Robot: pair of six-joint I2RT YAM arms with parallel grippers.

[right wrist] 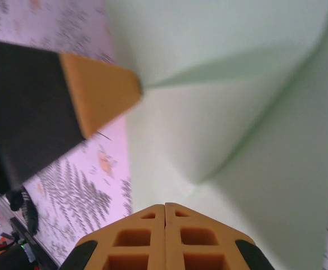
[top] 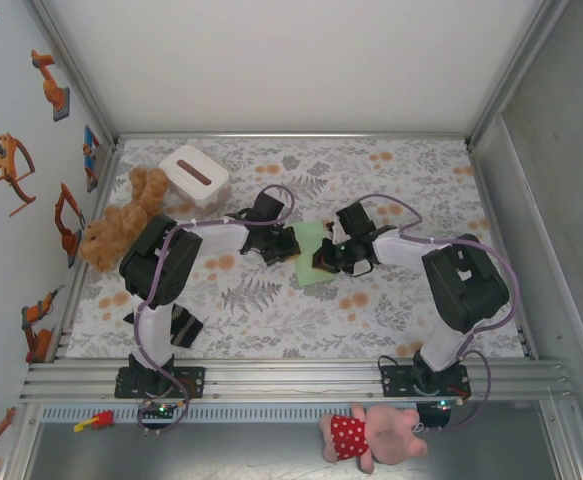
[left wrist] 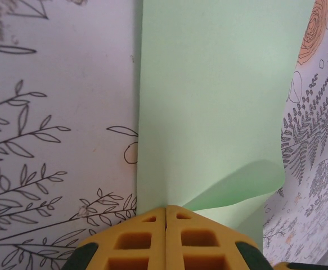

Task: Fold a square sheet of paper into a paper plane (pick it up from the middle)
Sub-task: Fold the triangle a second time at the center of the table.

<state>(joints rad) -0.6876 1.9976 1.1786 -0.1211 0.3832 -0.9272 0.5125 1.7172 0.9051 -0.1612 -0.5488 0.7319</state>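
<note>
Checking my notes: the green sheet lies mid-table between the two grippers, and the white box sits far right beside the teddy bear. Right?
No: the white box sits far left, not right, beside the teddy bear, as the top external view shows. The green sheet does lie mid-table between the left gripper and right gripper.

Both arms reach inward over the floral bench (top: 271,320). The left pincer (top: 289,246) and right pincer (top: 323,260) flank the pale green square sheet of paper (top: 311,270) at centre. A white box (top: 193,176) and brown teddy bear (top: 119,222) lie at far left.
</note>
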